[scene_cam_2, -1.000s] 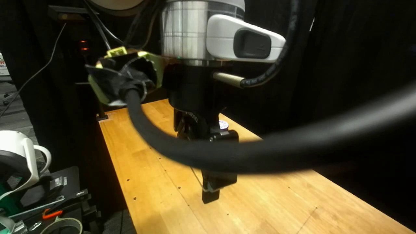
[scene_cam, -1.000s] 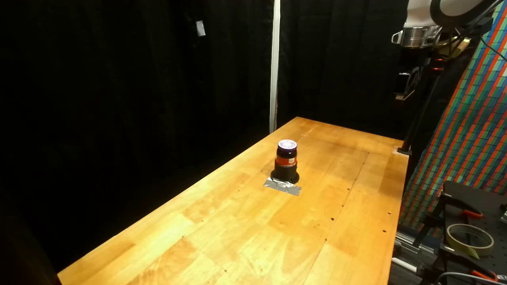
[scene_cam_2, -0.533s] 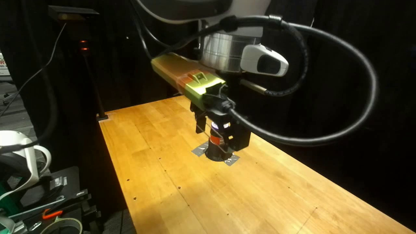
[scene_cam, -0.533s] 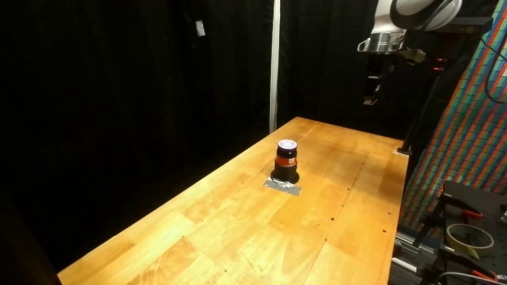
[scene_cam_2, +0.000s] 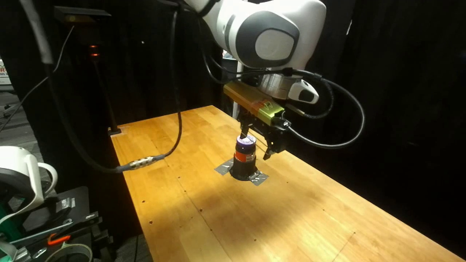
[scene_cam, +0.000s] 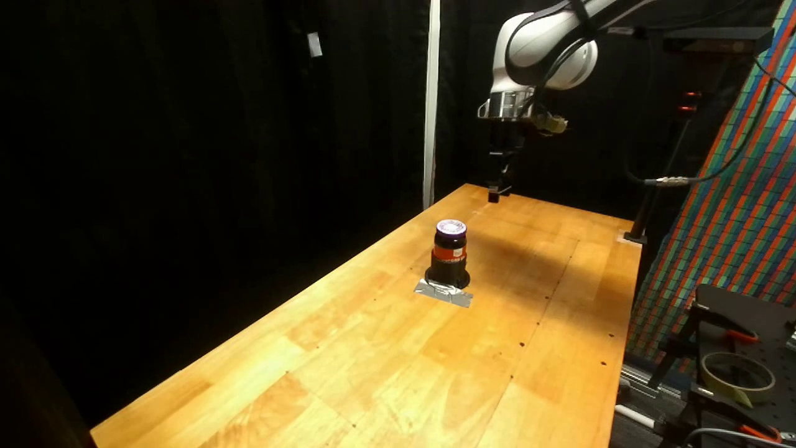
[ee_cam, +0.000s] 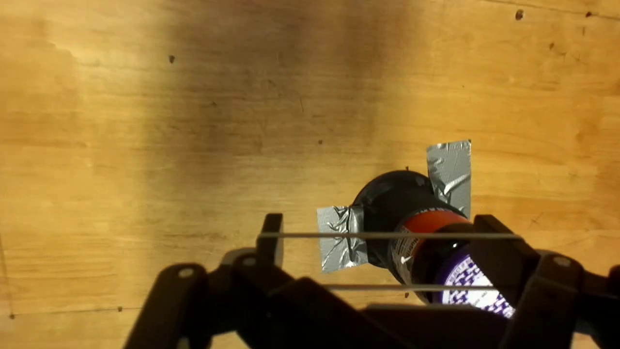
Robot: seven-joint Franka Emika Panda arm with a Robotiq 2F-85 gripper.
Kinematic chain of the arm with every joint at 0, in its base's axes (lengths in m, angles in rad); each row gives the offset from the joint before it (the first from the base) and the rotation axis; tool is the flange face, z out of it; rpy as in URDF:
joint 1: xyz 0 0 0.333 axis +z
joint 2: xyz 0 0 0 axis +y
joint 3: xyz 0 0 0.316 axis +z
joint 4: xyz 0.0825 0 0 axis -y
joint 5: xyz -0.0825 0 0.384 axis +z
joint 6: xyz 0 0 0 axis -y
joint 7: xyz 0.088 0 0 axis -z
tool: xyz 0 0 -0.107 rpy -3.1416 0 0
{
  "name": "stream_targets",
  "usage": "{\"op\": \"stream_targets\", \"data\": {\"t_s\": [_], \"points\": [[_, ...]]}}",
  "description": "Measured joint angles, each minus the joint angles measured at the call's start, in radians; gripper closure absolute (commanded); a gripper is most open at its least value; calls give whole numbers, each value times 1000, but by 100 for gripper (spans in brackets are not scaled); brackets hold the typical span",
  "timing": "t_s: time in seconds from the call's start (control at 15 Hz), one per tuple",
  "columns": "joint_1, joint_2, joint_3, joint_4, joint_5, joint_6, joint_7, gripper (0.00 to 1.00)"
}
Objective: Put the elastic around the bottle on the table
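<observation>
The bottle (scene_cam: 449,253) (scene_cam_2: 244,157) (ee_cam: 431,220) stands upright on the table (scene_cam: 385,348) (scene_cam_2: 291,214) (ee_cam: 121,145). It is dark with an orange-red band and a purple-and-white lid. My gripper (scene_cam: 499,194) (scene_cam_2: 255,146) (ee_cam: 382,230) is open, with the elastic (ee_cam: 300,235) stretched around its two fingers as two thin parallel strands. In an exterior view the fingertips show up and right of the lid, apart from it. In the wrist view the bottle lies behind the strands, toward the right finger, which hides part of the lid.
A black base (scene_cam: 448,274) around the bottle's lower part is held by silver tape (scene_cam: 443,293) (scene_cam_2: 223,167) (ee_cam: 341,240). A cable (scene_cam_2: 178,109) hangs left of the arm. A side cart with a tape roll (scene_cam: 738,373) stands beside the table. Black curtains line the far side.
In an exterior view my arm has moved left and down toward the bottle. In another exterior view it has moved away from the camera and right, uncovering the bottle. The gripper stays open.
</observation>
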Motion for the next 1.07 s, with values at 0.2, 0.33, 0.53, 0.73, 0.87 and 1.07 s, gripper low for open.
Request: {"op": "stream_targets", "data": {"t_s": [0.2, 0.33, 0.53, 0.73, 0.87, 1.07], "points": [[-1, 134, 31, 161, 3, -46, 32, 0], [0, 206, 53, 260, 13, -74, 73, 0], [9, 292, 81, 384, 21, -120, 144, 0], [37, 369, 90, 486, 21, -153, 199, 0], [57, 414, 90, 543, 19, -181, 228, 0], [80, 471, 89, 615, 9, -220, 260, 0]]}}
